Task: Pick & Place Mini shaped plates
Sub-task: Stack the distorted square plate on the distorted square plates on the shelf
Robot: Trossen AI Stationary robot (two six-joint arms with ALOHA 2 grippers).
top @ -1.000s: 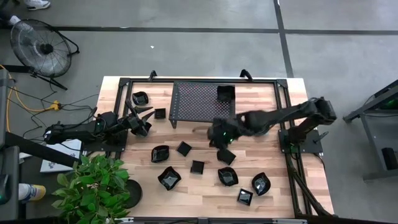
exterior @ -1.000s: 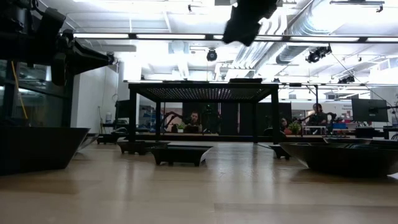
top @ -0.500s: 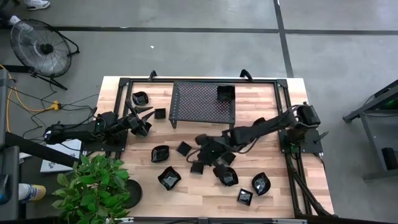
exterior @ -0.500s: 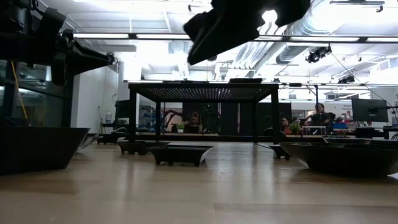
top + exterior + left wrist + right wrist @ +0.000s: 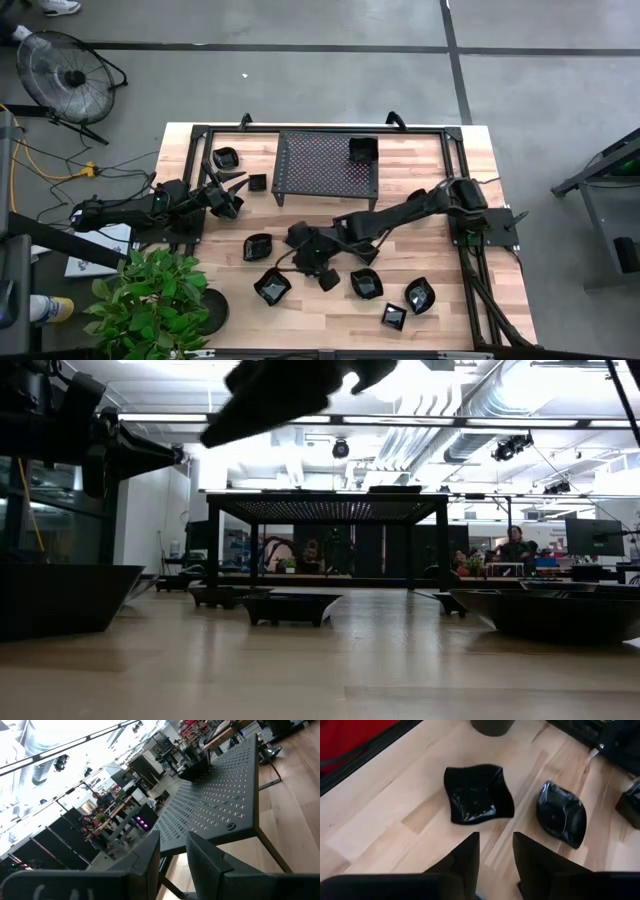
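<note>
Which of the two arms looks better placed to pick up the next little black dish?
The right. Its hand hangs open above the loose dishes mid-table, with a wavy square dish lying just ahead of its fingers. The left hand waits at the table's left side, near the mesh rack.

Black perforated mesh rack [image 5: 325,165] stands on four legs at the far middle of the wooden counter [image 5: 440,260]. Potted green plant [image 5: 150,300] at the counter's near left corner. Floor fan [image 5: 65,72] and yellow cable [image 5: 45,165] on the grey floor beyond the left edge.
</note>
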